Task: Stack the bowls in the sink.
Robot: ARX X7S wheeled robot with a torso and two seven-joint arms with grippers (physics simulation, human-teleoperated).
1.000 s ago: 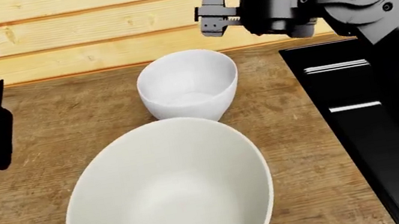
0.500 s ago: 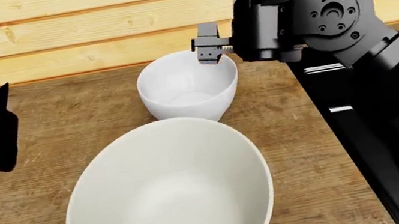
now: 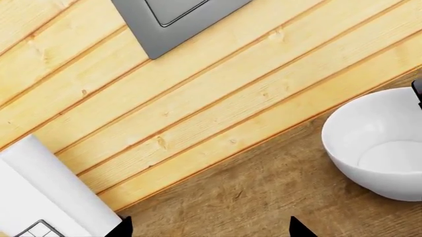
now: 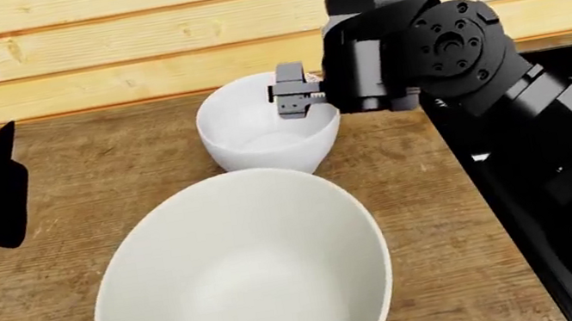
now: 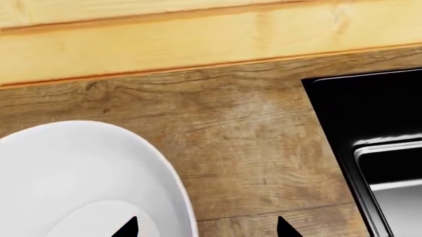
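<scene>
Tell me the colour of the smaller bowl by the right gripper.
Bright glossy white, unmarked; the smaller bowl shows best in the head view, under the right gripper.

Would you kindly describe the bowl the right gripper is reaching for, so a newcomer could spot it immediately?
Start at the black sink on the wooden counter. Just beside it, close to the plank wall, stands the smaller white bowl. Unlike the larger cream bowl nearer the robot, it has the right gripper over its rim.

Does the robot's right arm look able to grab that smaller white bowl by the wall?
Probably yes. The right gripper hangs open at the smaller white bowl, its fingertips straddling the near rim in the right wrist view, with nothing between them.
</scene>
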